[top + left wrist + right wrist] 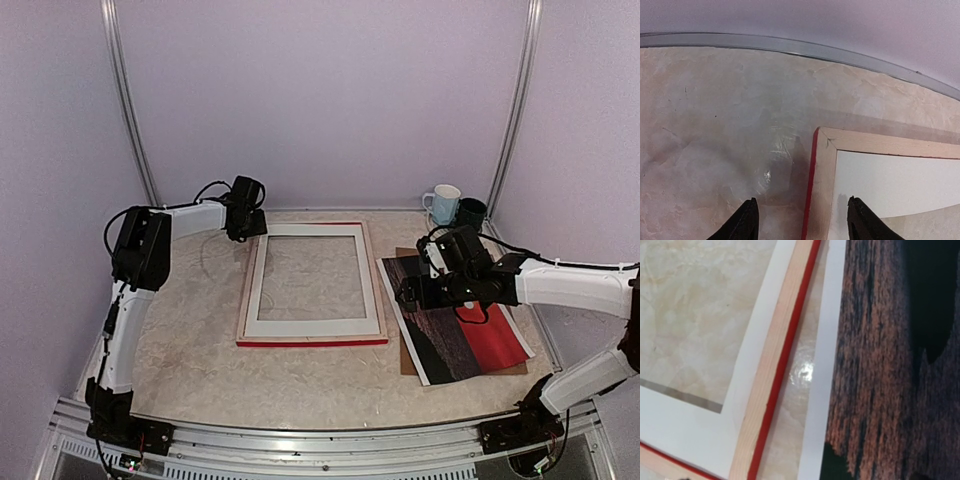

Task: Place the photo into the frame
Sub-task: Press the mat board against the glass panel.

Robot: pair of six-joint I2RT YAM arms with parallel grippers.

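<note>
One table [200, 370] carries everything. The frame [312, 328] is laid flat, pale side up, with one corner beneath the left tool [245, 236], whose fingers are spread and grip nothing. The photo [460, 340] is laid picture-up under the right tool [408, 296], likewise spread wide. Two mugs [442, 203] are stood beyond the right tool.

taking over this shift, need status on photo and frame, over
Left hand open at frame far corner. Right hand open above photo. Photo flat on board beside frame, not in. Mugs well clear.
</note>
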